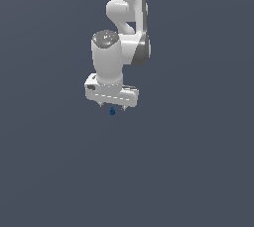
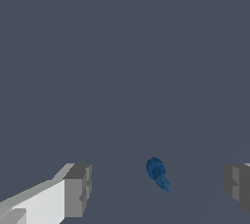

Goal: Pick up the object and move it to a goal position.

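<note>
The object is a tiny blue blob, showing in the exterior view just under the white gripper, between its two short fingertips. In the wrist view the object lies between the two grey fingers, with wide gaps on both sides, nearer the other finger. The gripper is open and touches nothing.
The white arm rises from the gripper to the top of the exterior view. Plain dark grey-blue ground fills everything else in both views.
</note>
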